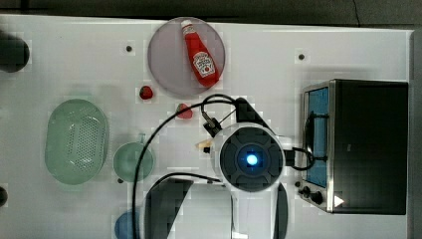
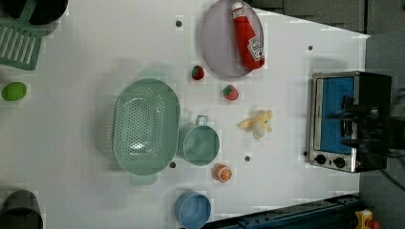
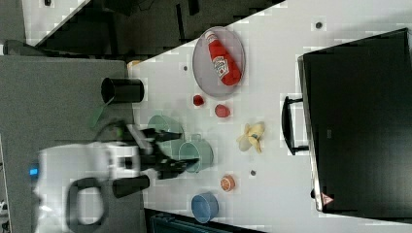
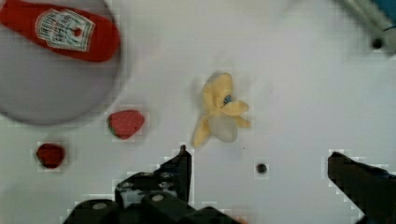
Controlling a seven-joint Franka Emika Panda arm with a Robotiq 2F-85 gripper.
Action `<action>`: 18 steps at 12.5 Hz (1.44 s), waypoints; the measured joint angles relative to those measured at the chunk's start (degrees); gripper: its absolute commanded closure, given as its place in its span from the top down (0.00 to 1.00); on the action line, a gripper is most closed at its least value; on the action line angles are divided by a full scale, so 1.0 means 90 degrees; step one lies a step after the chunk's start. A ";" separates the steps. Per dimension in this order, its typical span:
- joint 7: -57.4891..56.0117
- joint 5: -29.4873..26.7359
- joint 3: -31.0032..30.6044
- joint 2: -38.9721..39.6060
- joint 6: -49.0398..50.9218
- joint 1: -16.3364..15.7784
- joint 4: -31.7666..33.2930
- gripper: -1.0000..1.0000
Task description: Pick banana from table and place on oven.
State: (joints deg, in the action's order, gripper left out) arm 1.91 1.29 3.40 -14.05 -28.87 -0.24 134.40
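Black fingers of the tool (image 4: 259,163) are spread wide, with nothing held. The pale yellow banana (image 4: 219,112) is seen lying on the white surface (image 2: 71,143), apart from the tool. In the left view, the oven (image 2: 348,119) stands to the banana's right.

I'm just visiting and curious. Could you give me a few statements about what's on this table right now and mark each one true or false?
1. The ketchup bottle lies on the grey plate. True.
2. The banana sits on top of the oven. False: it lies on the table, apart from the oven.
3. The gripper is open and holds nothing. True.
4. The orange slice is inside the green colander. False: it lies on the table near the blue cup.
5. Two strawberries lie near the plate. True.
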 measured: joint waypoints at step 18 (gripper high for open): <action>0.0036 0.0095 -0.0308 0.3647 -0.3687 0.0099 0.0622 0.96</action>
State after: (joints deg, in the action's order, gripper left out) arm 2.24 2.14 0.63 18.77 -62.05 0.66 139.99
